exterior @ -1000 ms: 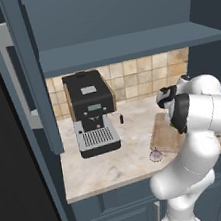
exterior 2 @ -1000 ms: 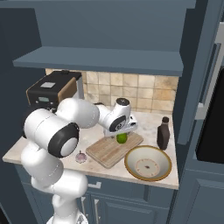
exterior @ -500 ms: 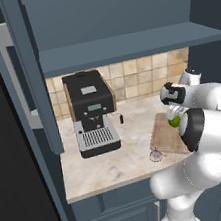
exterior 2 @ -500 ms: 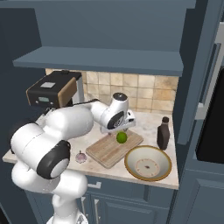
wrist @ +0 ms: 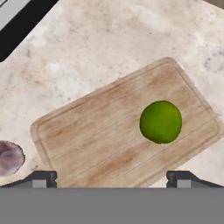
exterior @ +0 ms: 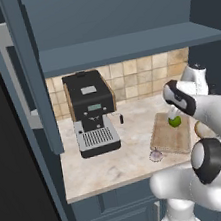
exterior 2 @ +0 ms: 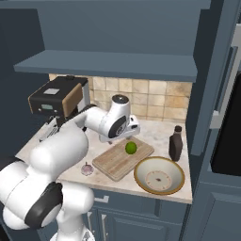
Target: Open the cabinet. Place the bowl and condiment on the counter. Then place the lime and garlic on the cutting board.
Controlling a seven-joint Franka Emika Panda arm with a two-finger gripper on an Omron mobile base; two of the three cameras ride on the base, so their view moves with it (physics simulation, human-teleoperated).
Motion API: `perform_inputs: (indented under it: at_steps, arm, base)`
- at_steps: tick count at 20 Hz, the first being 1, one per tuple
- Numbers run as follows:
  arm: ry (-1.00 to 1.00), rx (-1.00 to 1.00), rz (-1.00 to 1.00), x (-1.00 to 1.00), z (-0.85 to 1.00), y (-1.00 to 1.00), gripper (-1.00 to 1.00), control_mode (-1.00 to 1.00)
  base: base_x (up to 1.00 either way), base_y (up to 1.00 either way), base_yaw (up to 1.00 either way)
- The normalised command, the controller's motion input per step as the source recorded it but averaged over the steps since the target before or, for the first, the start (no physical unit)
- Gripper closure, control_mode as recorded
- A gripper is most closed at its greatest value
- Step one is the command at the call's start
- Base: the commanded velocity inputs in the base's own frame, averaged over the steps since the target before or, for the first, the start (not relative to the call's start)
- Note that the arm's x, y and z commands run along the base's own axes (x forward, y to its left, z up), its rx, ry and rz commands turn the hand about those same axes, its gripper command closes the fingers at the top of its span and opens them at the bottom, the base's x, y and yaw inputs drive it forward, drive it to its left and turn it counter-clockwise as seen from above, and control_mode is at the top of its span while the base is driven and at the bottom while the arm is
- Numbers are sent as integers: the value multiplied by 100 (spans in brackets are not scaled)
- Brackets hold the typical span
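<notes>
**Lime On The Board, Garlic Waits**

Since the cabinet (exterior 2: 221,70) doors are open and its shelf looks bare, the first part of the job seems done. The bowl (exterior 2: 159,175) sits on the counter (exterior: 119,151), close to the front edge and just beside the board (wrist: 122,127). The bottle (exterior 2: 175,144) stands upright on the counter behind the bowl, near the tiles.

The lime (wrist: 160,121) rests on the board, toward one end. Nothing is touching it. The gripper (wrist: 111,178) hangs above the board with its two tips spread wide, and nothing is between them. So the lime step looks finished too.

The garlic (wrist: 9,157) is the last thing to move. It lies on the counter just off a corner of the board, not on the wood. From the right base view it shows as a small pale bulb (exterior 2: 87,168) near the front edge of the counter, beside the board. A black coffee machine (exterior: 90,110) stands well apart at the other end of the counter.

I think the step in hand is getting the garlic. The next move calls for the gripper to swing over to that corner, come down around the bulb, and close softly. The garlic is small and round, so it could roll or slip out. Then it needs a short lift and a set-down on a bare part of the board, away from the lime.
</notes>
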Motion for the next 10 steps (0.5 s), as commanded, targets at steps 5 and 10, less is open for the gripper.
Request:
perform_inputs:
  at_steps: [5,10]
  arm:
    - [-4,0,0,-59,29,4,-100,-100]
    - [-2,0,0,-51,20,20,-100,-100]
  base:
    - [0,0,0]
    - [0,0,0]
